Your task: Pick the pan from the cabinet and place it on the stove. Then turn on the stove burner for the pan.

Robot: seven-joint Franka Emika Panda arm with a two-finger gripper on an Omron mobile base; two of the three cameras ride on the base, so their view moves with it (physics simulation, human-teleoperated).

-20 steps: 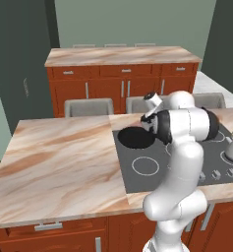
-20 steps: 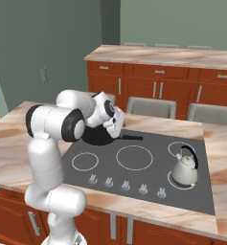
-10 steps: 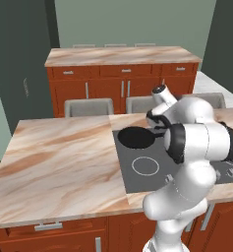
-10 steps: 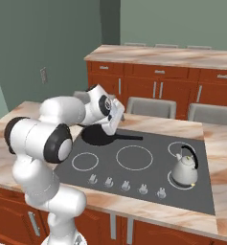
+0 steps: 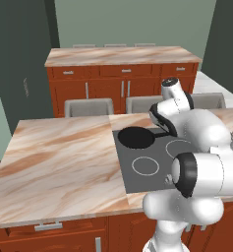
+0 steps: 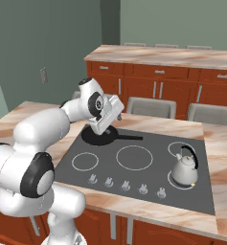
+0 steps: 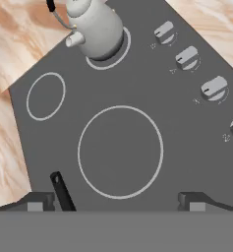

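The black pan (image 6: 98, 137) lies flat on the back-left burner of the dark grey stove (image 6: 148, 167), its long handle (image 6: 129, 138) pointing right. In the left base view the pan (image 5: 135, 138) sits at the stove's (image 5: 150, 177) far left corner. My gripper (image 6: 101, 125) hovers just above the pan, open and holding nothing. In the hand view my gripper (image 7: 115, 203) stands wide open over a large ring marking (image 7: 120, 151), with the pan's handle tip (image 7: 62, 191) beside the left finger. The cabinet shows in both base views.
A silver kettle (image 6: 184, 167) stands on the front-right burner, also the kettle (image 7: 95, 27) in the hand view. Grey knobs (image 6: 126, 184) line the stove's front edge. Marble counter (image 5: 59, 157) spreads to the left. Grey chair backs (image 6: 151, 106) and a drawer unit (image 6: 172, 72) stand behind.
The arm has swung round and the hand has lifted up and off the pan. The pan stays on its burner. The jaws have stayed open.
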